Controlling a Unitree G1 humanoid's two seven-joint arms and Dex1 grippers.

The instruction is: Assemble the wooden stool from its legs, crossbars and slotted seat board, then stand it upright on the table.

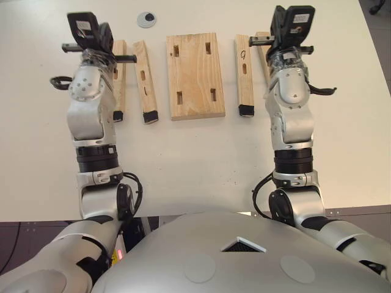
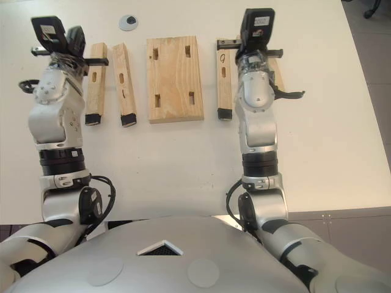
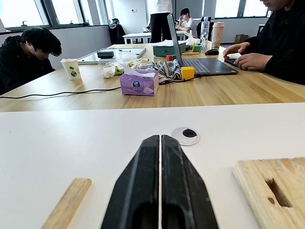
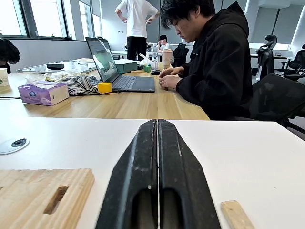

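Stool parts lie unassembled in a row on the white surface (image 2: 171, 159). The slotted board (image 2: 174, 79) lies flat in the middle, with four rectangular slots showing in its upper face. To its left, two legs lie side by side and apart from each other, the outer left leg (image 2: 95, 85) and the inner left leg (image 2: 124, 82). Each has a dark cap at the end nearer the robot. Just right of the board lies the right leg (image 2: 224, 82), also dark-capped and slotted. A further strip (image 2: 276, 66) of wood lies mostly hidden beneath the right arm; whether it is a leg or a crossbar cannot be told.

The left claw (image 3: 160, 138) is pressed shut with nothing between its fingers (image 3: 143, 181). It points over the far ends of the left legs, with the board's corner just to one side. The right claw (image 4: 157, 122) is likewise closed tight and empty, held over the far end of the parts on the right, the strip's tip beside it.

A small round disc (image 2: 128, 22) sits on the surface beyond the inner left leg, well clear of the wood. All the parts lie flat and apart from one another.
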